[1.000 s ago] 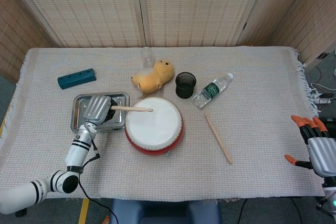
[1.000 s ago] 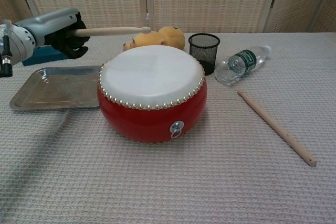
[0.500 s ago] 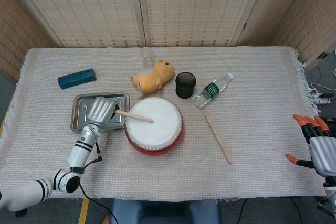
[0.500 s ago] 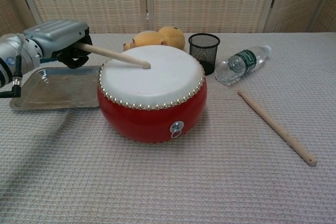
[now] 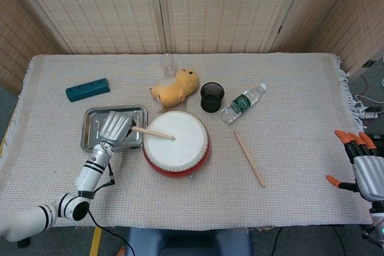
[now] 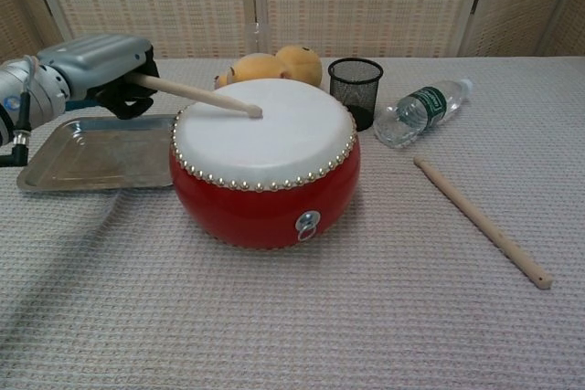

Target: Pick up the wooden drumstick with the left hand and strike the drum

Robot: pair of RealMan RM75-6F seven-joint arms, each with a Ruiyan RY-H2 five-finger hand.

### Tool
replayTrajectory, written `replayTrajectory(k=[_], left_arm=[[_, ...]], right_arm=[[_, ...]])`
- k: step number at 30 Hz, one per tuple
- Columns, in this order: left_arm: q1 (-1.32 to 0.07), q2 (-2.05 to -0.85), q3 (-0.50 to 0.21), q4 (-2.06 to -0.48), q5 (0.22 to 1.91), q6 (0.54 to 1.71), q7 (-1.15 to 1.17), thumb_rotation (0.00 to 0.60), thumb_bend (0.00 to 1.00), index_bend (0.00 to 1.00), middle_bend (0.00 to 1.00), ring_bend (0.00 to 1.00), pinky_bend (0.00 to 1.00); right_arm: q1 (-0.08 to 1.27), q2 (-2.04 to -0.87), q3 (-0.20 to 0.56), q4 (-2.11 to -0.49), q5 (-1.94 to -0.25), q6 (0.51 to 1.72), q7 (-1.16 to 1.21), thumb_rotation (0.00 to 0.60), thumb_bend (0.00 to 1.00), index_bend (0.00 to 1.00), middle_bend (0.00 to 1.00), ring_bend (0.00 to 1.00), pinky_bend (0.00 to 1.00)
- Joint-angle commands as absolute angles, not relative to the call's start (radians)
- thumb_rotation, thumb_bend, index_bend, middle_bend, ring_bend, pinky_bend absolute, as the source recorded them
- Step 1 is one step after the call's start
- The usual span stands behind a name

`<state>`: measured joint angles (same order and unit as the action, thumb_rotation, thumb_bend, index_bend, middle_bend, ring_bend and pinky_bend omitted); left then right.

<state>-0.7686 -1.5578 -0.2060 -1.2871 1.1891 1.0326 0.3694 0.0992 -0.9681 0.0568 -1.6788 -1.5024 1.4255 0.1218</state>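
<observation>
My left hand (image 5: 115, 125) (image 6: 101, 66) grips a wooden drumstick (image 5: 153, 133) (image 6: 196, 96) by its butt, left of the drum. The stick slopes down to the right, and its tip rests on the white skin of the red drum (image 5: 176, 142) (image 6: 264, 160), near the centre. A second wooden drumstick (image 5: 249, 157) (image 6: 480, 220) lies loose on the cloth to the right of the drum. My right hand (image 5: 360, 163) hangs at the table's right edge with fingers spread, holding nothing; the chest view does not show it.
A metal tray (image 5: 93, 124) (image 6: 91, 154) lies under my left hand. Behind the drum are a yellow plush toy (image 5: 175, 87) (image 6: 270, 67), a black mesh cup (image 5: 212, 97) (image 6: 355, 87) and a lying water bottle (image 5: 242, 102) (image 6: 422, 109). A teal block (image 5: 87, 89) sits far left.
A second ago the stick was held level above the drum. My left hand has tilted it down so the tip meets the drum skin, and it has stayed there since.
</observation>
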Motion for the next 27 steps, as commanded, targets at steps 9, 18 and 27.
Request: replayTrajectory(k=[9,18,27], left_arm=[[-0.736,-1.489,-0.274,-1.41,1.133,1.013,0.163,0.6,0.84,1.0,1.0,1.0,1.0],[-0.761,-1.557,-0.197,-1.28,1.17,1.026,0.354,0.6,0.84,1.0,1.0,1.0,1.0],[-0.74,-1.524,-0.273,-1.39,1.126,1.061,0.25,0.6,0.84,1.0,1.0,1.0,1.0]], right_arm=[[0.097,-0.971,0.056,-1.676,-1.5,1.427,0.124,0.6,0.02,0.07,0.1,0.0,0.0],[0.099,-0.972,0.058,-1.673,-1.494,1.421,0.123,0.6,0.02,0.07,0.1,0.0,0.0],[0.102,-0.974,0.062,-1.675,-1.481,1.413,0.115,0.6,0.02,0.07,0.1,0.0,0.0]])
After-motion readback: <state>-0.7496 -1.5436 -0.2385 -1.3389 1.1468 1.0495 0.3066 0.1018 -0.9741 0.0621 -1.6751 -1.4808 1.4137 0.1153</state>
